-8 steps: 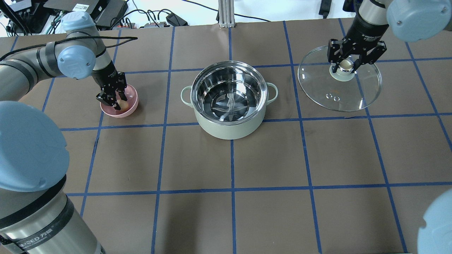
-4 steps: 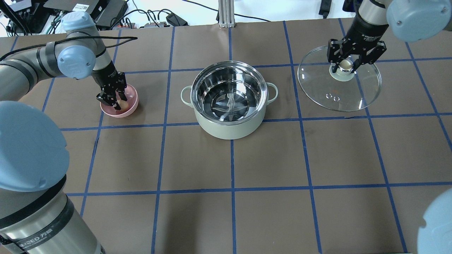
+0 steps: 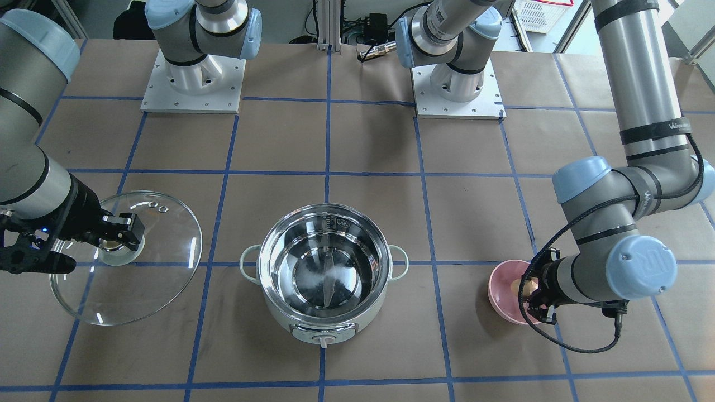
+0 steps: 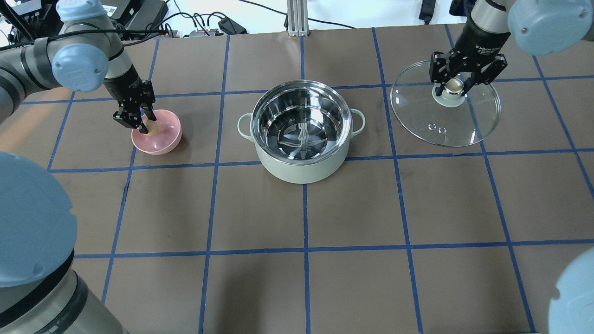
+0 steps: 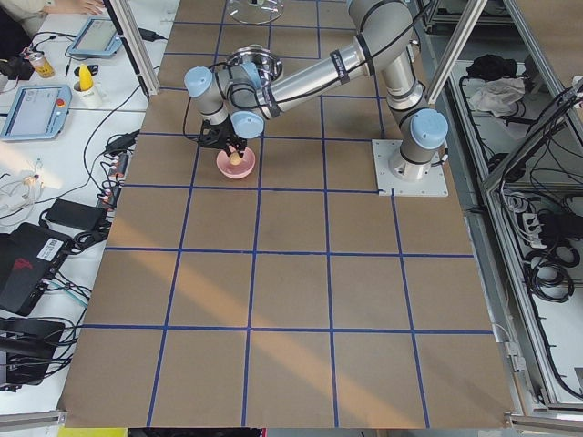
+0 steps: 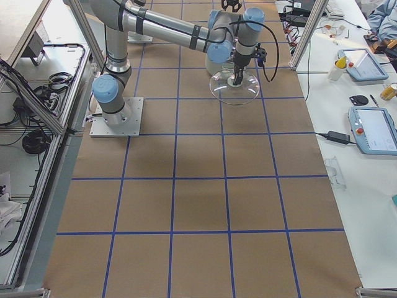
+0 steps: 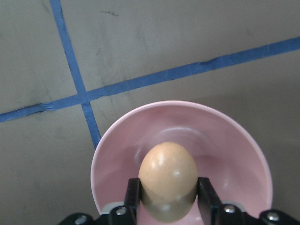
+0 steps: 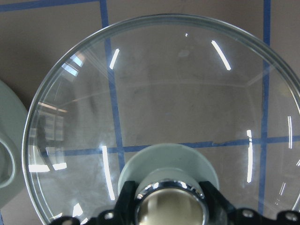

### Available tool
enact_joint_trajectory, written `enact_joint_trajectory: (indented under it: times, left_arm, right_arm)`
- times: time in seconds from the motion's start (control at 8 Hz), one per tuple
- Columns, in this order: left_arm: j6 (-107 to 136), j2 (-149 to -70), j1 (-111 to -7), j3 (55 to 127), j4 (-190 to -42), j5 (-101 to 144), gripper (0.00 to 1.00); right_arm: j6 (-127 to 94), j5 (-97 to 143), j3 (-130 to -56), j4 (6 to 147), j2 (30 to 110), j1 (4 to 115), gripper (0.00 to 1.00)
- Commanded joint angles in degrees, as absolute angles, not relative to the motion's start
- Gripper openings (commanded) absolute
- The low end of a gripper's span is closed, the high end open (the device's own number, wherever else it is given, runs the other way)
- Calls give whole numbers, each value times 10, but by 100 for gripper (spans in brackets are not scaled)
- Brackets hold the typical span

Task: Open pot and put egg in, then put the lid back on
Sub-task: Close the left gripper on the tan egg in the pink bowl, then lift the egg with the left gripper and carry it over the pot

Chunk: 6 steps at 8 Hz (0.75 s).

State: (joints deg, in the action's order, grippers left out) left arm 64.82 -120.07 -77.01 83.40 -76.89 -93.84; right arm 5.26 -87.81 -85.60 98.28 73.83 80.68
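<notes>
Front-facing view: logged pot [image 3: 324, 334] uncovered at mid-table [image 3: 368, 139], lid [image 3: 162, 262] well apart on the view's left with right gripper [image 3: 114, 244] at its knob. On the view's right, noted left gripper [image 3: 530, 287] at pink bowl [image 3: 503, 304], egg [image 3: 516, 286] only a tan speck there. Overhead: found the left gripper above the bowl's far-left rim with the egg pinched between its fingers [image 4: 123, 118] — the right gripper straddling the knob, lid beside the pot, apart from it. Left-end view: made out the near arm reaching to the bowl, egg just above it; too small for the grip. Right-end view: same for the near arm at the lid. Left wrist: saw egg [image 7: 168, 178] clamped between both fingers [image 7: 132, 199], over the bowl's inside; cannot tell whether touching it. Right wrist: saw fingers [image 8: 124, 199] closed against the knob on both sides — glass dome spread ahead, pot edge at far left; cannot tell whether resting on the table.
</notes>
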Motion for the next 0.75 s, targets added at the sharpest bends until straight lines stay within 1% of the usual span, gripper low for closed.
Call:
enact_joint_trajectory:
  times: [0.0, 0.25, 0.38, 0.62]
  left_arm:
    - [652, -1139, -775, 831, -805, -940, 0]
    - [701, -1105, -791, 831, -800, -937, 0]
    - [708, -1091, -827, 831, -797, -938, 0]
    - [753, -1090, -901, 831, -756, -939, 0]
  right_arm:
    - [53, -879, -856, 983, 738, 807, 0]
    - [53, -877, -856, 979, 738, 807, 0]
    - [54, -881, -856, 978, 738, 807, 0]
    - [53, -886, -856, 978, 738, 807, 0]
